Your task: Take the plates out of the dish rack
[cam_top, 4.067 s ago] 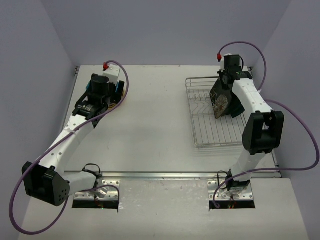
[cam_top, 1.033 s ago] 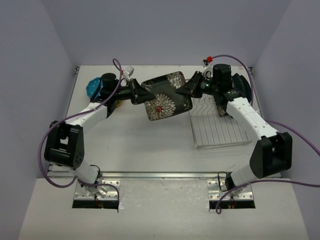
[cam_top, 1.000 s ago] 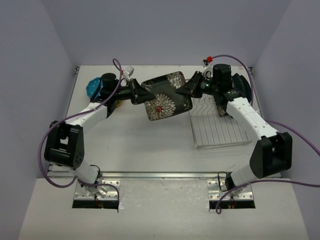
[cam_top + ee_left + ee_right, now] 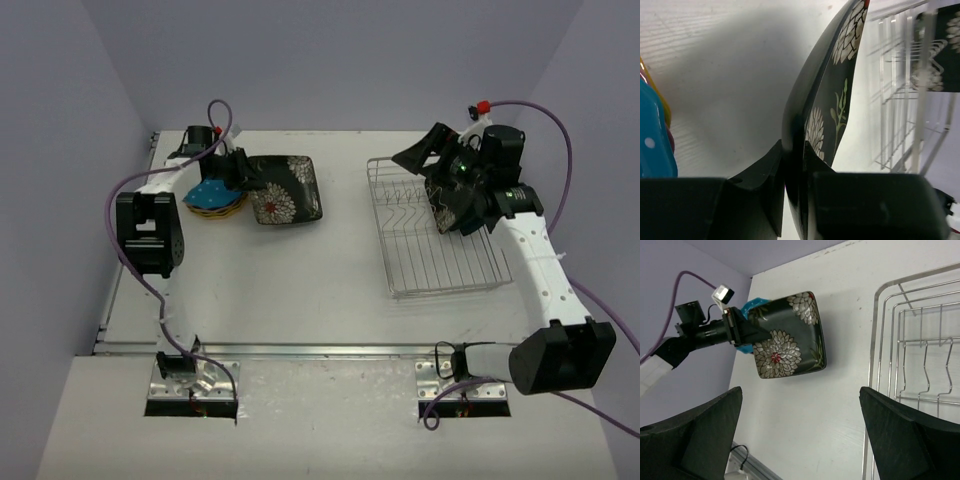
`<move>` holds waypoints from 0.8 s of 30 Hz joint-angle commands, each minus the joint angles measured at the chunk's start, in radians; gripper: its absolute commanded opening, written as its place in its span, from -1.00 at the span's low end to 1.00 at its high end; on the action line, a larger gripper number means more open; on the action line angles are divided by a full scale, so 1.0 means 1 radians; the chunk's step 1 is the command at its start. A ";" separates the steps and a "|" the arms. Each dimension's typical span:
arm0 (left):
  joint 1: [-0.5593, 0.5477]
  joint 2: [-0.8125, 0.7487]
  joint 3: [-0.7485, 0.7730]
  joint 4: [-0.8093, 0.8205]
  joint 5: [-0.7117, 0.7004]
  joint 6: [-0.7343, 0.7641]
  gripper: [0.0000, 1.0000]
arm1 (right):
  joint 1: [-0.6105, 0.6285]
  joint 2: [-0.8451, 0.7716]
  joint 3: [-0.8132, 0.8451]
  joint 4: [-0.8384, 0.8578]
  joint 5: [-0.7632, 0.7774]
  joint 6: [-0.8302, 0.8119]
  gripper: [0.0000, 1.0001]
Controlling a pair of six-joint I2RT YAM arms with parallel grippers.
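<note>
Since a second ago the black floral plate (image 4: 285,190) has left the handover and gone far left, just beside the stack of round plates (image 4: 212,196), its rim pinched by the left gripper (image 4: 243,178). The right gripper (image 4: 425,152), spread and empty, is back over the dish rack (image 4: 440,270). The left wrist view shows the plate tilted, whether touching the table I cannot tell, and another floral plate (image 4: 942,65) in the rack. The right wrist view shows wide-open fingers, so I judge the unloading well along, with setting down and at least one plate left.
</note>
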 commanded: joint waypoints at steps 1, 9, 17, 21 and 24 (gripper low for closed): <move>-0.085 0.019 0.115 -0.017 0.012 0.058 -1.00 | -0.008 -0.034 0.041 -0.007 0.049 -0.095 0.98; -0.142 0.127 0.197 -0.043 -0.063 0.069 -1.00 | -0.012 -0.043 0.017 -0.009 0.043 -0.101 0.98; -0.145 0.224 0.273 -0.076 -0.167 0.083 -0.57 | -0.013 -0.041 0.008 -0.011 0.034 -0.106 0.98; -0.148 0.258 0.312 -0.098 -0.252 0.107 -0.35 | -0.013 -0.040 0.003 -0.011 0.039 -0.108 0.98; -0.148 0.267 0.342 -0.103 -0.300 0.121 -0.18 | -0.014 -0.042 0.001 -0.012 0.043 -0.115 0.97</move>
